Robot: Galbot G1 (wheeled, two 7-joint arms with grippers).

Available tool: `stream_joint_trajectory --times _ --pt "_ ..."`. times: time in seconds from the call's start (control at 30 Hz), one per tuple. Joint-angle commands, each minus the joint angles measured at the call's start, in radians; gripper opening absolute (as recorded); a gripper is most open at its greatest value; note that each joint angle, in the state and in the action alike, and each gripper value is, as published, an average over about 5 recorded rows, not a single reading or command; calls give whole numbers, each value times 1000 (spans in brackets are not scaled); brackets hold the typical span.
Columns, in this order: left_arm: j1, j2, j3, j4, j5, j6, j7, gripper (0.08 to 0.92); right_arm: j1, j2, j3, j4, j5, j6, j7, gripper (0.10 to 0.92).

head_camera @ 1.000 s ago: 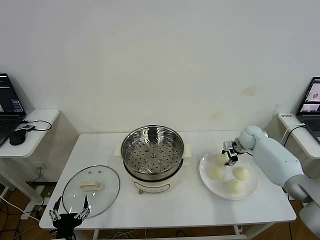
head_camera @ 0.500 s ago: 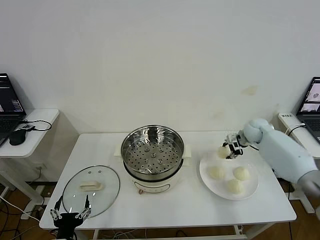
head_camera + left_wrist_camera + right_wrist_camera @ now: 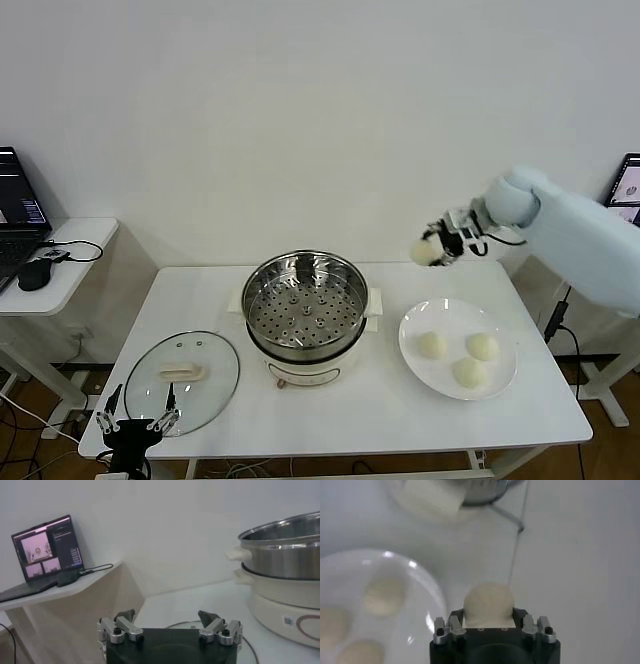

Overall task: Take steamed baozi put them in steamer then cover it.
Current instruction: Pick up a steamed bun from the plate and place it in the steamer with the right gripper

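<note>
- One baozi (image 3: 427, 252) is clamped in my R gripper (image 3: 437, 249), held up in the air between the steamer (image 3: 305, 300) and the plate (image 3: 501, 385), above table level; R wrist view shows the bun (image 3: 488, 603) squeezed between the fingers (image 3: 451, 625)
- Three more buns sit on the white plate, R side of the table: one nearer the steamer (image 3: 432, 345), one toward the R edge (image 3: 483, 346), one at the front (image 3: 468, 372)
- Steamer stands mid-table w/ its perforated steel basket uncovered, nothing in it that I can see; in the L wrist view its steel wall and cream base (image 3: 285, 587) show side-on
- Cover (image 3: 182, 381) lies flat on the table, front L of the steamer, handle up, apart from the pot
- L gripper (image 3: 133, 427) hangs low at the front L table edge, just in front of the cover, fingers (image 3: 122, 627) spread wide w/ nothing between them
- Laptop (image 3: 46, 547) on a side desk off to my L; second laptop (image 3: 629, 186) at the R edge
</note>
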Motion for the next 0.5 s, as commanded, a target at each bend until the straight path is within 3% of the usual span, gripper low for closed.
stream_joint_trajectory --times 0.03,0.3,0.5 --pt "0 2 -2 0 -2 2 1 823 154 226 -194 11 130 51 15 608" --pt "-12 -1 -22 -2 -15 5 3 823 108 420 -237 -120 -10 215 52 611" --pt "-21 -8 -25 2 -17 7 4 823 42 518 -250 -254 -212 378 110 611"
